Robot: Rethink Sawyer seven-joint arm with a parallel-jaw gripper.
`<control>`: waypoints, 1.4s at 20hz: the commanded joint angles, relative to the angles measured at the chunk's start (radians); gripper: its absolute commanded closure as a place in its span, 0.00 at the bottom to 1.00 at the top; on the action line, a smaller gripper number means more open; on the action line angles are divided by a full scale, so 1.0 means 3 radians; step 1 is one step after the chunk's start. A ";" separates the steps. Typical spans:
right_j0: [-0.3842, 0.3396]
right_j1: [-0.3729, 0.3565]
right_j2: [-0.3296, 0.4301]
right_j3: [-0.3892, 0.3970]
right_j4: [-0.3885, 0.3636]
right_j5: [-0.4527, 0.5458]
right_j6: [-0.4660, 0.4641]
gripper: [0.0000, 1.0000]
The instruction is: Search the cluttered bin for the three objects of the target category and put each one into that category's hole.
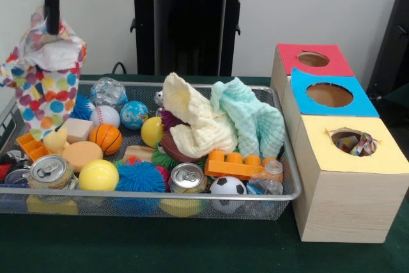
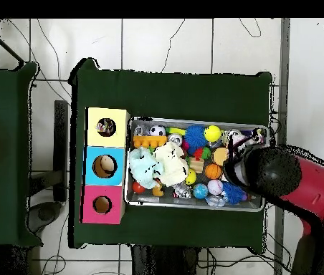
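- My claw [image 1: 52, 27] is pinched shut on a wrapper [image 1: 45, 78], white with red, yellow and blue dots, which hangs from it
- The wrapper dangles above the bin [image 1: 192, 196], over the end farthest from the yellow box [image 1: 348, 177]; its lower edge hangs in front of a blue spiky ball [image 1: 82, 108] and an orange tray [image 1: 32, 146]
- In the overhead view my arm [image 2: 294, 179] covers that same end of the bin [image 2: 193, 206]
- The yellow box stands just beside the bin's other end, and its hole [image 1: 353, 141] already shows printed wrapper inside
- In the bin, toward the box: cream cloth [image 1: 195, 119] touching mint cloth [image 1: 252, 116], a can [image 1: 51, 171], balls, an orange brick [image 1: 233, 165]
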 commanded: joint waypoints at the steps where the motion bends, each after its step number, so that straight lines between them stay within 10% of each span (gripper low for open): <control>1: 0.0236 -0.0176 0.0256 -0.0401 0.0173 0.0864 0.0056 1.00; 28: 0.1501 0.0397 0.0111 -0.1717 0.0497 0.1583 0.0893 1.00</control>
